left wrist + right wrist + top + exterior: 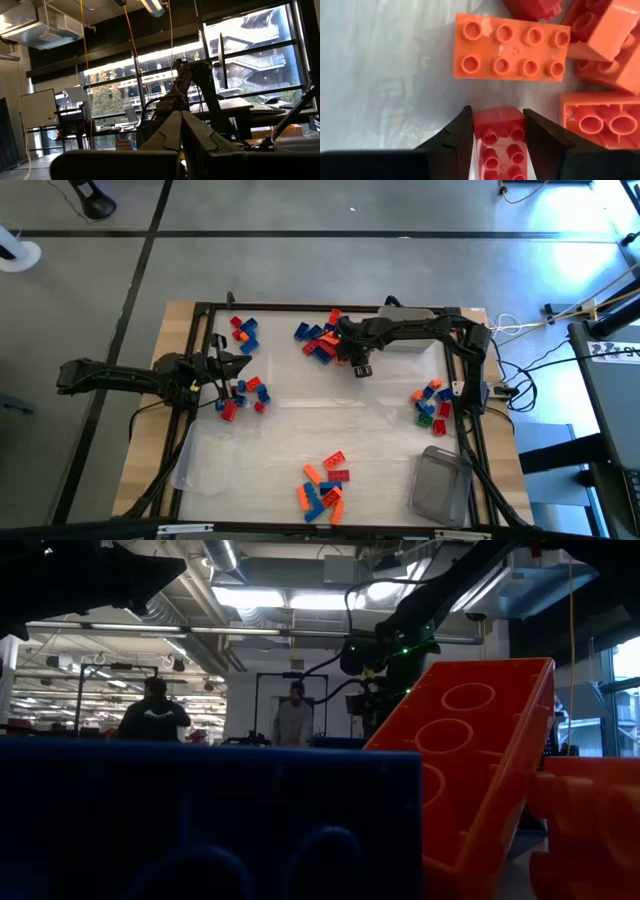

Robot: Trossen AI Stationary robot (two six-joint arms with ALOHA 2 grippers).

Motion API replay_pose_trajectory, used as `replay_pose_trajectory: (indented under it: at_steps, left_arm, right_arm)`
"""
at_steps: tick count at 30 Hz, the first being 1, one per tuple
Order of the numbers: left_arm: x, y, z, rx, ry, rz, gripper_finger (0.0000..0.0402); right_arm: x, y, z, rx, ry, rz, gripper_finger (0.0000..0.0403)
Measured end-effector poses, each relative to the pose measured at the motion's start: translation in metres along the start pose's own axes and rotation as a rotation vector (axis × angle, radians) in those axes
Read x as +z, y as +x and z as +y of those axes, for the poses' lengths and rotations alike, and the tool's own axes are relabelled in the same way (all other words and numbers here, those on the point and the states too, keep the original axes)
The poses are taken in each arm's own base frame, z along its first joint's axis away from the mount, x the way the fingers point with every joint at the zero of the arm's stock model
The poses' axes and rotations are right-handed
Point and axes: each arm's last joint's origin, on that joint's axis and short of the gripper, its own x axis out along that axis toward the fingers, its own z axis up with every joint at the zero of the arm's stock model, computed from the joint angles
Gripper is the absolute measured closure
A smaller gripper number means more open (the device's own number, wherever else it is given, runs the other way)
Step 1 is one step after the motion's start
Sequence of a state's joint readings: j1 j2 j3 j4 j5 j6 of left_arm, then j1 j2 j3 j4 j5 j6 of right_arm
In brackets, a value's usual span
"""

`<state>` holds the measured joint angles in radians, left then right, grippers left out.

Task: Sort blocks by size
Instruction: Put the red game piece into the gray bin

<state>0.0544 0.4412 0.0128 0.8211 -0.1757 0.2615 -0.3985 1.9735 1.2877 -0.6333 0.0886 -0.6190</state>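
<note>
Red, orange and blue blocks lie in several piles on the white tabletop: far left (243, 332), left (243, 392), far middle (320, 340), right (432, 402) and near (325, 485). My right gripper (362, 368) is beside the far middle pile, shut on a small red brick (500, 145). An orange eight-stud brick (512, 47) lies flat just beyond it. My left gripper (235, 368) is above the left pile, level, shut and empty; its fingers (175, 135) point across the table. In the low view a blue brick (200, 820) and an orange brick (480, 760) fill the foreground. My right gripper pinches the red brick's two long sides (481, 131) between its two fingers, near one end of the brick. The fingers come from above, pointing down. The brick sits level with its studs up. It still rests on the table.
A clear tub (210, 460) stands at the near left and a second one (445, 485) at the near right. A dark frame (200, 310) runs round the table. More orange bricks (610, 45) crowd beside the held brick. Two people (292, 720) stand far behind the table.
</note>
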Motion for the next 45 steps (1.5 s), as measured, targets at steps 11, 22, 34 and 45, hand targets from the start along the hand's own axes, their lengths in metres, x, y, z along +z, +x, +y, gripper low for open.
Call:
replay_pose_trajectory:
  at_steps: [11, 22, 34, 45]
  left_arm:
    - [0.000, 0.000, 0.000, 0.000, 0.000, 0.000, 0.0402]
    - [0.000, 0.000, 0.000, 0.000, 0.000, 0.000, 0.0402]
    - [0.000, 0.000, 0.000, 0.000, -0.001, -0.001, 0.0402]
    - [0.000, 0.000, 0.000, 0.000, 0.000, 0.000, 0.0402]
  right_arm:
    - [-0.004, -0.049, -0.004, -0.060, 0.082, -0.080, 0.0253]
    - [-0.013, -0.114, -0.005, -0.174, 0.146, -0.214, 0.0255]
    - [-0.055, -0.149, -0.022, -0.235, 0.320, -0.163, 0.0256]
    - [-0.105, -0.131, -0.053, -0.241, 0.556, -0.065, 0.0254]
